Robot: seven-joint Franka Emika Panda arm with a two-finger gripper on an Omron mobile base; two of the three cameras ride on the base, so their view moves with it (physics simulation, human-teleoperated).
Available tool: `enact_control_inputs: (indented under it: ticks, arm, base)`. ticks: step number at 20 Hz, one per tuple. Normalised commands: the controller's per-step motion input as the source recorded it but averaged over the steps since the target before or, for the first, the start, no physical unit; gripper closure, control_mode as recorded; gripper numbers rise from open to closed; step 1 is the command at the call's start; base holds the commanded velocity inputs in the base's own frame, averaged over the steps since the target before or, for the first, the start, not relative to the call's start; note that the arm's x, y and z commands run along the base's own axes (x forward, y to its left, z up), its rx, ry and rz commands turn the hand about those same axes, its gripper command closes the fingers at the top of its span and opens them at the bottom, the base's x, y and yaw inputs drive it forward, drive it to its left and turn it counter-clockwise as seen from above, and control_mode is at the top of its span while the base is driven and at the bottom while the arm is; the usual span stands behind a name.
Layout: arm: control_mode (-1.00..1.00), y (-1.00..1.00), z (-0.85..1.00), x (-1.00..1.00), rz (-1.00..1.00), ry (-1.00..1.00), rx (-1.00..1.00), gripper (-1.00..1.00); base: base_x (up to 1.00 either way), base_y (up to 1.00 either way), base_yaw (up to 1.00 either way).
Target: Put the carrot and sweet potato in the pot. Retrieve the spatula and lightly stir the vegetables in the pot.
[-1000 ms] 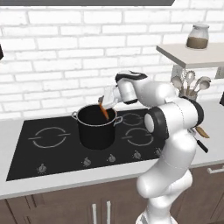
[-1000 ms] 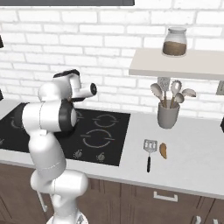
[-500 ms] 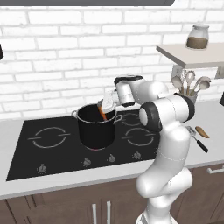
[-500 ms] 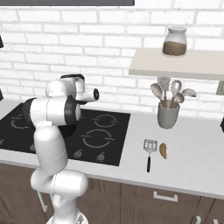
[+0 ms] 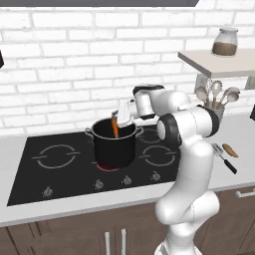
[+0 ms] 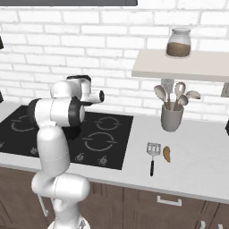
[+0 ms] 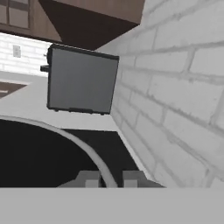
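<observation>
While the carrot (image 5: pixel 115 128) hangs over the pot (image 5: pixel 113 145), I can't tell if my claw (image 5: pixel 121 115) grips it, so I'd let go slowly

Both base views look forward and down from behind, sharing the stove (image 5: pixel 69 159) and shelf (image 6: pixel 179 67). The hand view sits very near the pot (image 7: pixel 39 153) rim at about 1 o'clock, facing left along the brick wall (image 7: pixel 175 87).

The carrot (image 5: pixel 115 128) hangs down into the pot (image 5: pixel 114 148) with its lower end hidden behind the black wall. The gripper (image 5: pixel 121 115) at the pot's rim is too small to tell how the jaws stand. In the right base view the arm (image 6: pixel 56 112) hides the pot.
</observation>
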Motion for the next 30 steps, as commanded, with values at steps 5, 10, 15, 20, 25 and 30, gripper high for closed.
enact_control_inputs:
  ticks: [5,10,15,20,25,30]
  arm:
    - [-1.00,0.00,0.00,-0.32,0.01,-0.13,0.00,-1.00]
    - [-1.00,0.00,0.32,-0.39,0.00,-0.16,0.00,-1.00]
    - [-1.00,-0.11,0.94,-0.44,0.00,-0.05,-0.02,-1.00]
    - [-1.00,-0.48,0.67,-0.80,-0.01,0.02,-0.17,-1.00]
    - [-1.00,-0.76,-0.05,-0.99,-0.16,0.17,-0.31,-1.00]
    - [-1.00,-0.85,-0.04,-0.56,-0.27,0.30,-0.34,-1.00]
  base:
    - [0.00,0.00,0.00]
    - [0.00,0.00,0.00]
    - [0.00,0.00,0.00]
    - [0.00,0.00,0.00]
    - [0.00,0.00,0.00]
    - [0.00,0.00,0.00]
